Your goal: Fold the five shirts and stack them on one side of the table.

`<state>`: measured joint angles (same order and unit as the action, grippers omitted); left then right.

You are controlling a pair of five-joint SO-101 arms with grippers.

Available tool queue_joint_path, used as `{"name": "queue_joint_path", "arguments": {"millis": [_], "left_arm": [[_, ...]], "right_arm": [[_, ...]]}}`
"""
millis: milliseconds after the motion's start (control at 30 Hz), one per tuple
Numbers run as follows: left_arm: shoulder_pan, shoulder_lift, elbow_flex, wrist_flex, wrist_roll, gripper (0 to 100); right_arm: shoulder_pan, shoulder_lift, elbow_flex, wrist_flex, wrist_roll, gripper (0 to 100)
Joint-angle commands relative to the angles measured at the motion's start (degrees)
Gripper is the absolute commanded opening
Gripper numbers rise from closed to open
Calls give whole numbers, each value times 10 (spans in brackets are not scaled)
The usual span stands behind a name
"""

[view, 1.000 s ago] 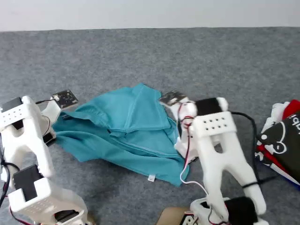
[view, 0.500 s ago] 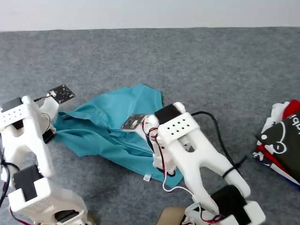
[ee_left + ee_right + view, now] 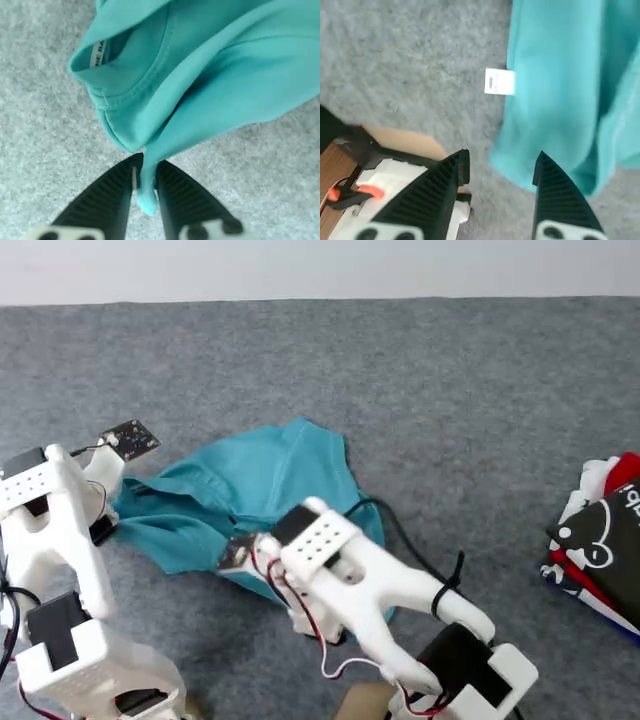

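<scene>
The teal shirt (image 3: 262,483) lay crumpled on the grey table (image 3: 450,390), a little toward 9 o'clock from the middle. The left gripper (image 3: 148,167) was closed on a thin fold of its edge, just below the collar (image 3: 125,85), at the shirt's 9 o'clock end. The left arm (image 3: 55,520) had barely moved over the last second; only the small board at its wrist had tipped up slightly.

The right arm (image 3: 330,560) had changed a great deal. A second earlier it stood at the shirt's 3 o'clock side. Half a second earlier it had swung in over the cloth, and now it leaned low across the shirt's 6 o'clock edge. The right gripper (image 3: 501,157) had its jaws wide apart and held nothing; it hung over the hem, near a small white tag (image 3: 499,82) at the cloth's edge.

The shirt had barely changed with that sweep. Its 4 o'clock corner, spread out a second before, still lay about where it had been, mostly hidden under the right arm.

A stack (image 3: 600,525) of red, white and black shirts sat at the table's 3 o'clock edge, well apart from the teal one, where it had been before.
</scene>
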<state>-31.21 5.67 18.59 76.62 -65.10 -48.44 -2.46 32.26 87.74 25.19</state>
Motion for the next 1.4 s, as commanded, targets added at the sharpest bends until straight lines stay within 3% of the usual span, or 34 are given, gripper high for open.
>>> {"name": "queue_joint_path", "arguments": {"millis": [0, 433, 600, 800, 1000, 1133, 1367], "left_arm": [[3, -3, -3, -7, 5, 4], [3, -4, -3, -3, 8, 4], [3, -4, -3, -3, 9, 4], [3, -4, -3, -3, 9, 4], [4, -10, -5, -1, 9, 4], [4, -11, -50, 55, 18, 4], [18, -11, -231, 200, 76, 4]], "right_arm": [[-3, -3, 39, -52, -6, 217], [82, 0, 96, -135, -1, 217], [85, 2, 123, -187, -1, 211], [85, 2, 124, -204, 0, 19], [108, -3, 98, -161, 1, 11], [146, -16, 20, -87, 31, 10], [236, -131, -181, -16, 109, 10]]}}
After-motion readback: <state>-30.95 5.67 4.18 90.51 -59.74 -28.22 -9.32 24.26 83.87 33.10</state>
